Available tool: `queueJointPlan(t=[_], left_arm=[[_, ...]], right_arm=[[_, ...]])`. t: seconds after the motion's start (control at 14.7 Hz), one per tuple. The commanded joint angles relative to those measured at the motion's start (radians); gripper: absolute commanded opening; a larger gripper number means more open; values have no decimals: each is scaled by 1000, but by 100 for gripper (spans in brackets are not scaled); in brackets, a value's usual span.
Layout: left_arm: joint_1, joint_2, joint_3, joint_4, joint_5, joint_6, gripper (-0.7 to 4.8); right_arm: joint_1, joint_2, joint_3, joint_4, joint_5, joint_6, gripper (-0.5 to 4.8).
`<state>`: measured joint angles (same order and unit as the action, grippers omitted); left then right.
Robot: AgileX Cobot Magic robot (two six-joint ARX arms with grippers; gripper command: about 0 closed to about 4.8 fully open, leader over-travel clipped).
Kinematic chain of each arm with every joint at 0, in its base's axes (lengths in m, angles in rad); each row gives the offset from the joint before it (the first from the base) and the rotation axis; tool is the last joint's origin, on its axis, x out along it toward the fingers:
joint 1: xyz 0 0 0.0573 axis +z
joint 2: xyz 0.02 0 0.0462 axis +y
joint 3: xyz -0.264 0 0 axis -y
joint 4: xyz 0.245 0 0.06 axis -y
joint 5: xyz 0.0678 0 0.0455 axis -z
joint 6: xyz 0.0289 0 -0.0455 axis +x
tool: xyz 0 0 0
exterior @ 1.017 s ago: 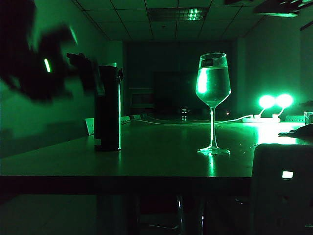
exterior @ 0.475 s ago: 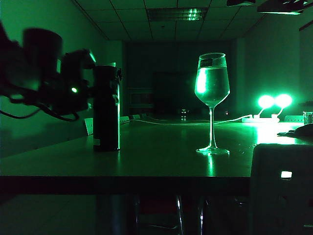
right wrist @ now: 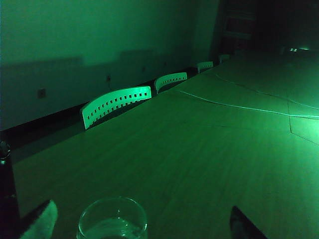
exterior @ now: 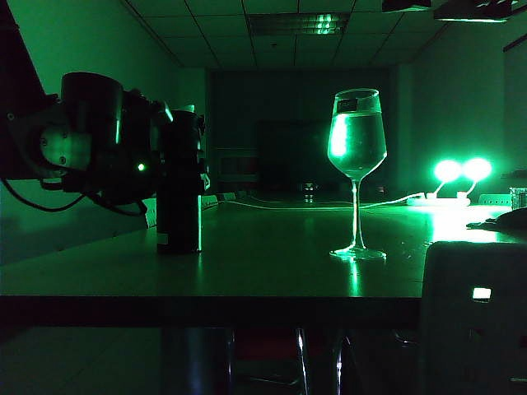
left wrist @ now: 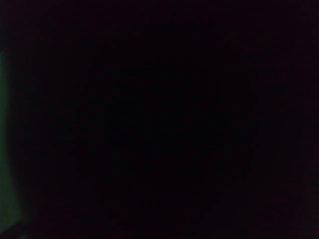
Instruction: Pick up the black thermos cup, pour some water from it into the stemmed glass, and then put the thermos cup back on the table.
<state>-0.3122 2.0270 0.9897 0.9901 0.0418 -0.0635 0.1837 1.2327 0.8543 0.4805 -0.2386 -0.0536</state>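
Observation:
The black thermos cup [exterior: 183, 185] stands upright on the table [exterior: 272, 267] at the left. My left gripper [exterior: 169, 152] has come in level from the left and overlaps the thermos cup's upper half; its fingers are lost in the dark. The left wrist view is almost all black. The stemmed glass [exterior: 356, 148] stands right of centre with water in its bowl. My right gripper [right wrist: 142, 226] hangs above the stemmed glass [right wrist: 113, 222], wide open. Its rim shows between the pale fingertip [right wrist: 40, 221] and the dark one, touching neither.
White chairs [right wrist: 117, 103] line the table's left side and a thin cable [right wrist: 239, 107] runs across the top. Two bright lamps [exterior: 463, 170] glow at the back right. A dark box [exterior: 473, 313] with a small lit window stands at the front right.
My left arm has swung down and rightward from the upper left until its gripper reaches the thermos cup. The thermos cup and the stemmed glass have not moved.

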Motion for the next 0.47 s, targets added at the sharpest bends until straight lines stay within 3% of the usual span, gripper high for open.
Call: queueJointPlan(t=[0.07,0.2,0.27,0.41,0.47], left_arm=[[-2,-2,26,14,4,4,479],[-2,-2,30,12,8,2,479],[-2,-2,30,10,27,3,399],[-1,-2,30,6,87,3,3],[-2,-2,30,7,94,3,-6]], right_arm=[[0,-3,5,16,0,-3,479],[0,-3,5,12,1,-3,479],[0,-3,5,5,1,-3,479],[0,-3,5,-13,1,-3,479],[0,-3,5,-16,1,-4,479]])
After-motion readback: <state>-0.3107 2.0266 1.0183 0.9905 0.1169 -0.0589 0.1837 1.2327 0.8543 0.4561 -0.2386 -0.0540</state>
